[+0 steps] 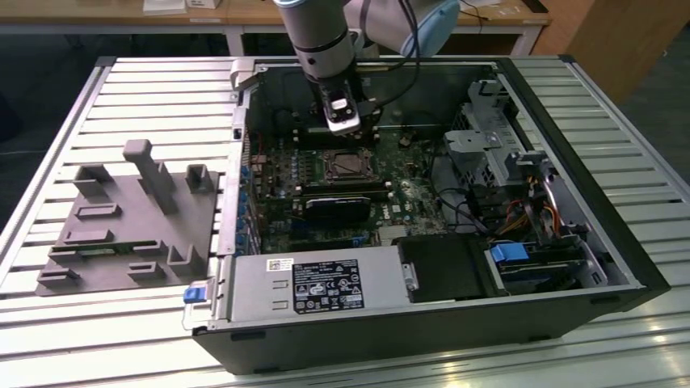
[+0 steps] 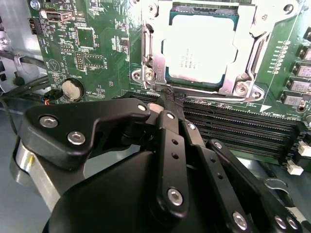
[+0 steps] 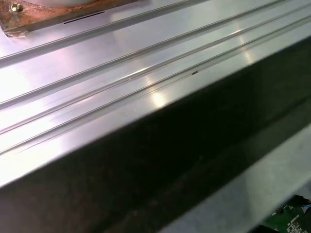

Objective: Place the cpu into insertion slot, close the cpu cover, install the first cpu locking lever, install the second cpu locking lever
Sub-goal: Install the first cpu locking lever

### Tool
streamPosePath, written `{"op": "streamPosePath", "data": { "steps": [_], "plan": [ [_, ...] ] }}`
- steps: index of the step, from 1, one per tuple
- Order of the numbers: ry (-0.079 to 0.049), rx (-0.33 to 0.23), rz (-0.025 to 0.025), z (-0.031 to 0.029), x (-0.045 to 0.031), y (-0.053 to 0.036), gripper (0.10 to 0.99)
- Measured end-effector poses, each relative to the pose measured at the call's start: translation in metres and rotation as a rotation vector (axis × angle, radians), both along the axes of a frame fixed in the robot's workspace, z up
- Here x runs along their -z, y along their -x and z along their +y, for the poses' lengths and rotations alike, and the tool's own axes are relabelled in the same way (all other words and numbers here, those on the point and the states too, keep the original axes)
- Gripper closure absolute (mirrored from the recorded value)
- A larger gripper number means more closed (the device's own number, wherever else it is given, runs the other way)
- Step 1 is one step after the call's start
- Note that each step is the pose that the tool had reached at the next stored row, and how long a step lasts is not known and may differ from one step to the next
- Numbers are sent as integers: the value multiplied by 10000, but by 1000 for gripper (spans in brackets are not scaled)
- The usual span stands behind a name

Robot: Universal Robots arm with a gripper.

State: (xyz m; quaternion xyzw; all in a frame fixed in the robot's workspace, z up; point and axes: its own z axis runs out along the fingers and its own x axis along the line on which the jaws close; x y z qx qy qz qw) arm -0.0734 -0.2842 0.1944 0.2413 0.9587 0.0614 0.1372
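Observation:
The cpu [image 2: 199, 46] lies flat in the insertion slot [image 1: 347, 164], its silver-grey top showing through a square window. The cpu cover [image 2: 149, 53], a silvery frame plate, lies down around it. In the second wrist view my gripper [image 2: 170, 99] hangs just off the socket's edge that faces the long memory slots, black fingers [image 2: 167, 145] drawn together with nothing visible between the tips. In the exterior view the gripper [image 1: 342, 123] hovers inside the open case, just behind the socket. I cannot tell how the locking levers stand.
The open computer case [image 1: 603, 267] lies on a slatted metal table [image 1: 161, 89]. Long black memory slots [image 2: 233, 131] run beside the socket, with a black block [image 1: 336, 210] in front. A grey fixture [image 1: 129, 218] sits on the exterior view's left. Drive bays and cables [image 1: 506, 170] crowd the right.

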Motion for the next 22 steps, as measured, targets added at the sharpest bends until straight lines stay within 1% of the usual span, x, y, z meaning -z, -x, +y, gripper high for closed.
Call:
{"op": "streamPosePath", "data": {
  "steps": [3, 8, 13, 22],
  "plan": [
    [10, -50, 0, -4, 4, -1, 980],
    [11, -122, 1, -39, 6, -1, 980],
    [8, -183, -1, -60, 10, -2, 980],
    [10, -208, 1, -63, 7, -1, 980]
  ]
}}
